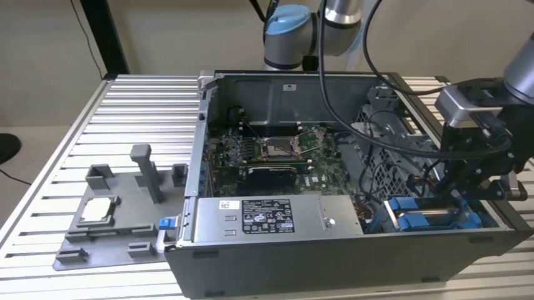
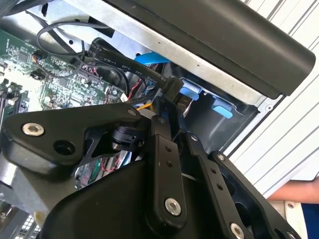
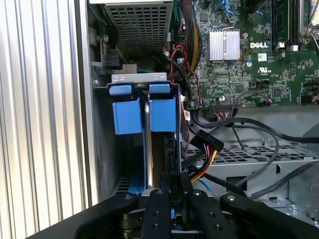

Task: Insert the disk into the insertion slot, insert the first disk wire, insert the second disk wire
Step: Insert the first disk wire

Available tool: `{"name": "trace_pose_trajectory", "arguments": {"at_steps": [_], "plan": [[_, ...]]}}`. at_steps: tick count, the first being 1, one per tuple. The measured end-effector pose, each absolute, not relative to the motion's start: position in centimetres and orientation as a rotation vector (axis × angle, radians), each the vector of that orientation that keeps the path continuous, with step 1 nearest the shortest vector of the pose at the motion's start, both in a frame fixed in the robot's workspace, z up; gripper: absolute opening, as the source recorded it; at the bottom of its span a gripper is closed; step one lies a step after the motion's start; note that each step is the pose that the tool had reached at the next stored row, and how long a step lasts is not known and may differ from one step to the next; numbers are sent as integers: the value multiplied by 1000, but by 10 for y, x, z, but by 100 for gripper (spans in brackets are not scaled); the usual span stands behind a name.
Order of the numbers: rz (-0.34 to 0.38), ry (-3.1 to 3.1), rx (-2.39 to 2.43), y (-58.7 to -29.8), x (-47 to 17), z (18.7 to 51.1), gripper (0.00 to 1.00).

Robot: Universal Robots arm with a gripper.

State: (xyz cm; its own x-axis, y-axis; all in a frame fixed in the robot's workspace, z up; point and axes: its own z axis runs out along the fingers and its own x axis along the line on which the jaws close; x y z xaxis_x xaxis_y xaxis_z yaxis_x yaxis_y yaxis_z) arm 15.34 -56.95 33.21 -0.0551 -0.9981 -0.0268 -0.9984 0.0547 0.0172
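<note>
Soft, even light is falling across the slatted table (image 1: 125, 112) in the exterior view, while the inside of the computer case (image 1: 284, 94) is sitting dimmer, with shadow pooling around the motherboard (image 1: 276, 156). In the second wrist view the table slats are glaring almost white. In the first wrist view the heatsink (image 3: 224, 45) is gleaming, the blue carrier tabs (image 3: 163, 113) are showing vivid, the bay beneath them is sinking into dark, and the gripper (image 3: 175, 186) is looming black and soft close to the lens.

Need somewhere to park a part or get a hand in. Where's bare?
Free: slatted table between the grey fixture tray and the back edge, at the exterior view's left of the case. Crowded: the drive bay corner, with gripper and cables.
</note>
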Motion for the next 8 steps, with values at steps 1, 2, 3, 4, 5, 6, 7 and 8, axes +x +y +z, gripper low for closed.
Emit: {"name": "trace_pose_trajectory", "arguments": {"at_steps": [1,2,3,4,5,6,7,8], "plan": [[49,2276,-2154,-570,153,332,0],[49,2275,-2153,-570,153,332,0],[49,2275,-2153,-570,153,331,0],[49,2276,-2153,-570,153,331,0],[49,2276,-2154,-570,153,331,0],[49,2275,-2153,-570,153,331,0],[51,2275,-2153,-570,153,331,0],[51,2275,-2152,-570,153,332,0]]}}
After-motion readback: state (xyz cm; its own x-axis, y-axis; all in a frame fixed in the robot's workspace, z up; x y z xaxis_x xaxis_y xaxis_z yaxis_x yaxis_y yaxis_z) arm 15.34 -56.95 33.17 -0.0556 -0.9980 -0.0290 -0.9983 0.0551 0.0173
